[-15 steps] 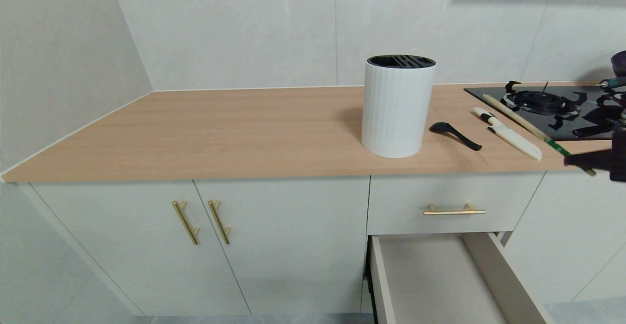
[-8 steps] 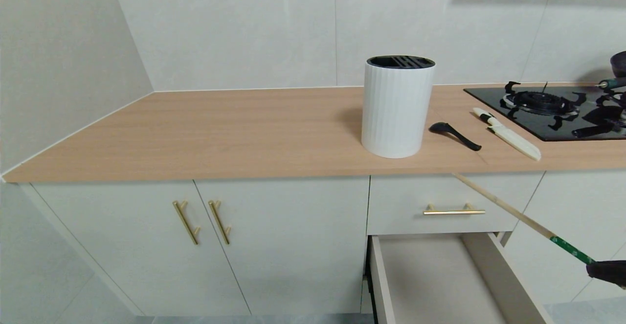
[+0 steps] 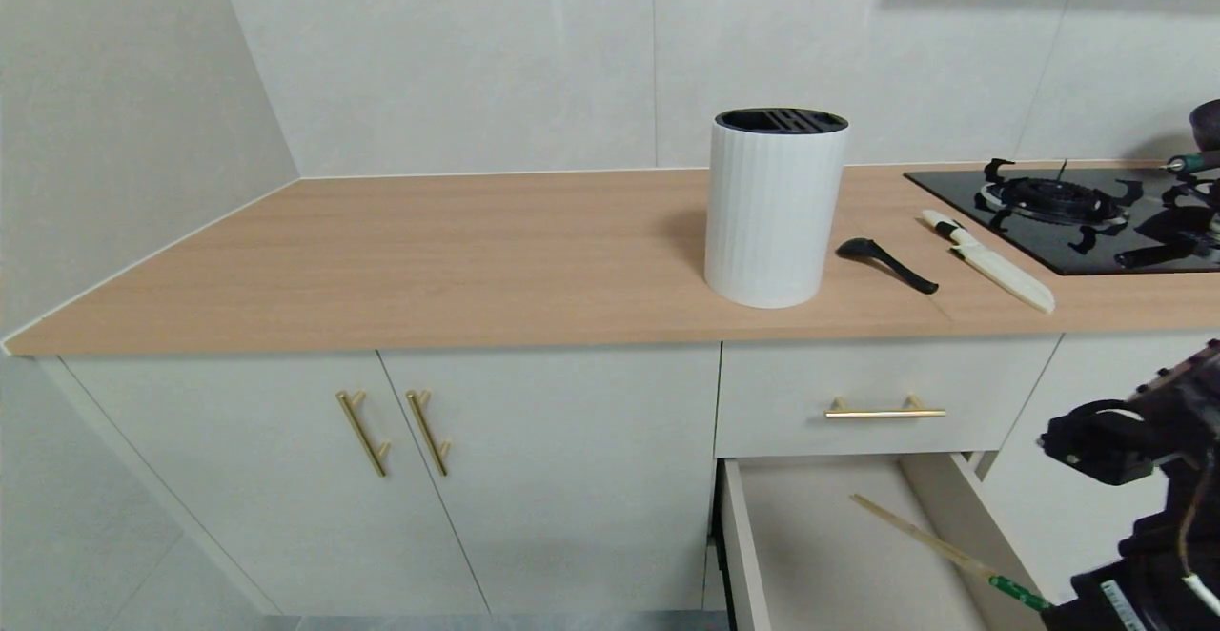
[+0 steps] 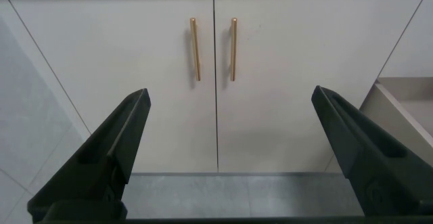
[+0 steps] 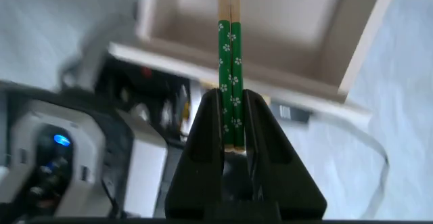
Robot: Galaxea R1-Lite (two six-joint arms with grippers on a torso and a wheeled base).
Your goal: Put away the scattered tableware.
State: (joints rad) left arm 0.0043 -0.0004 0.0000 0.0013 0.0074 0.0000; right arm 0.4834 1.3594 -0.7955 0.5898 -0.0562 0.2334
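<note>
Wooden chopsticks (image 5: 229,48) clenched in right gripper (image 5: 229,126), slanted over open drawer (image 3: 735,536), likely for dropping in; left gripper (image 4: 230,109) spread, empty.

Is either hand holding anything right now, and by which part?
Right hand holds the chopsticks by their green patterned ends, tips toward the open drawer. Left hand is open, empty.

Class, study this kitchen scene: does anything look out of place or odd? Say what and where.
A black spoon and a white knife lie loose on the counter between the white holder and the stove. The lower drawer stands open, with chopsticks, held in the right gripper, slanting over it. Nothing looks spilled or damaged.
</note>
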